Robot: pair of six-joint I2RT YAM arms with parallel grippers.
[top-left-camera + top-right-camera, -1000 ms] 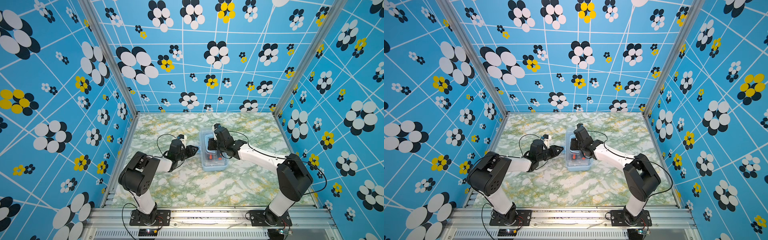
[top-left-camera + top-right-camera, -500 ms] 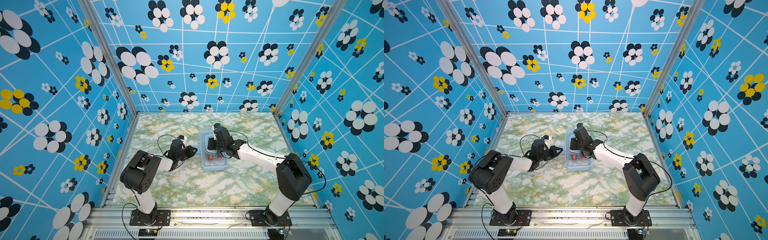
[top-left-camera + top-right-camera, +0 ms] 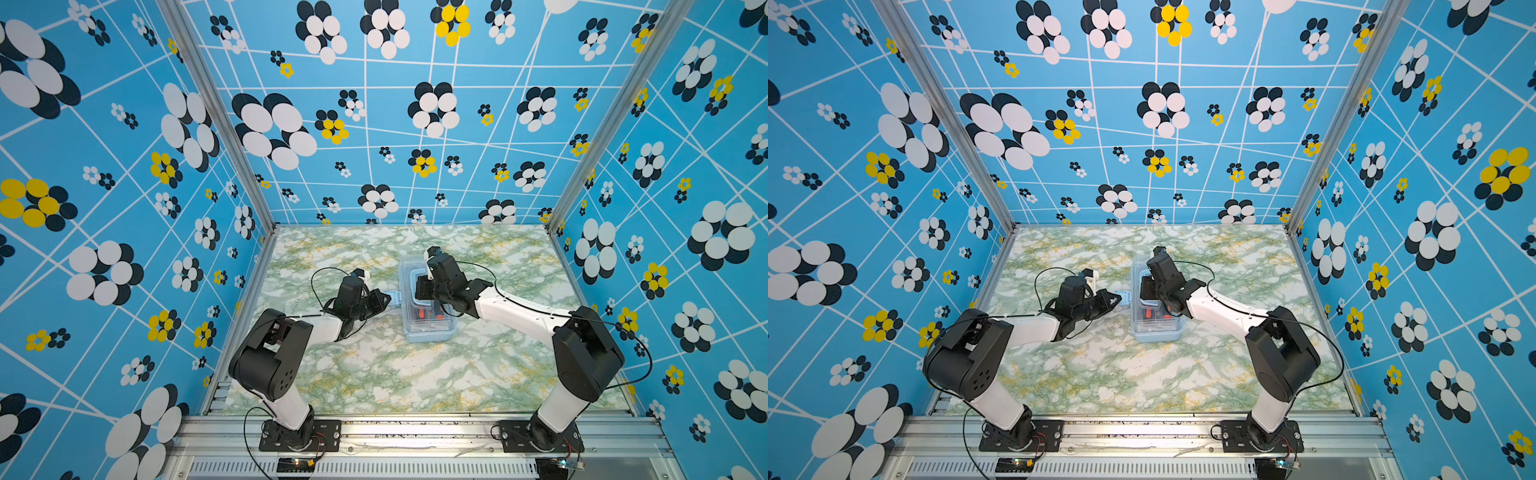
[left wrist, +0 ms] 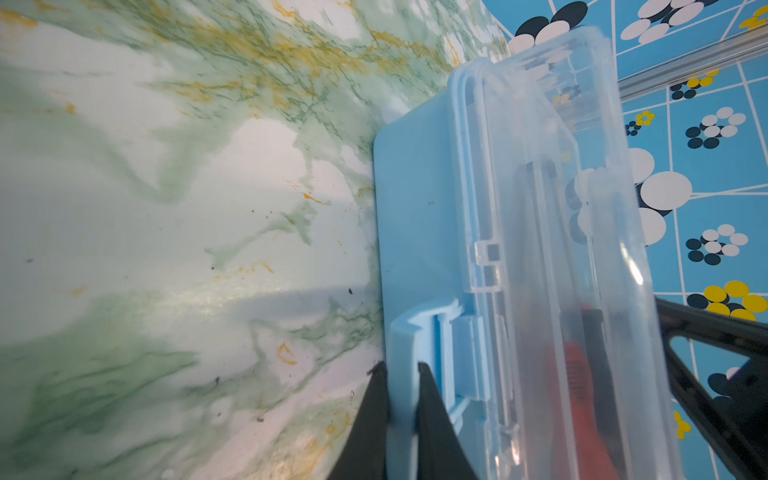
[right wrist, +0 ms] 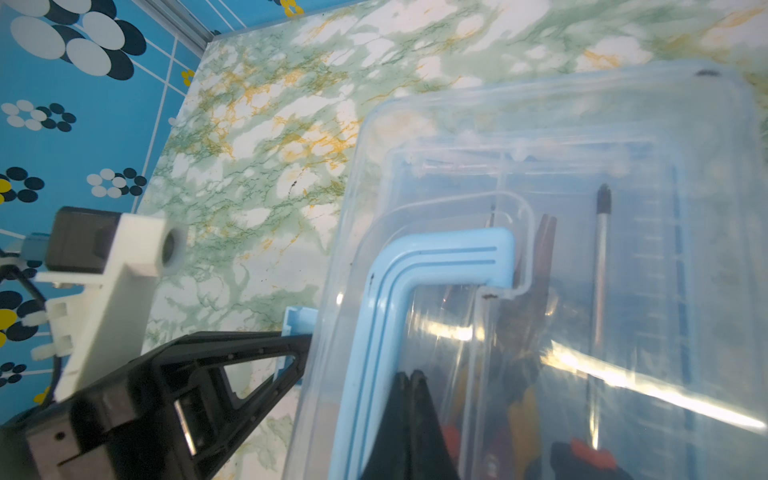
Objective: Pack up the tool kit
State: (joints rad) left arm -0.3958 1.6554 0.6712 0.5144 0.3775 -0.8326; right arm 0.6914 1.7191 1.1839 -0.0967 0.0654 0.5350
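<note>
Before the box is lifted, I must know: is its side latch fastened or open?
Open: the latch sticks out sideways from the box, pinched in the left gripper.

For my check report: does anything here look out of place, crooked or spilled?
Only the latch on the box side: it sticks out unfastened, pinched in the left tool. Otherwise nothing stands out.

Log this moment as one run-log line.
lid: down | left gripper: shut on latch | right gripper: shut, at lid beside handle | tools: inside box
</note>
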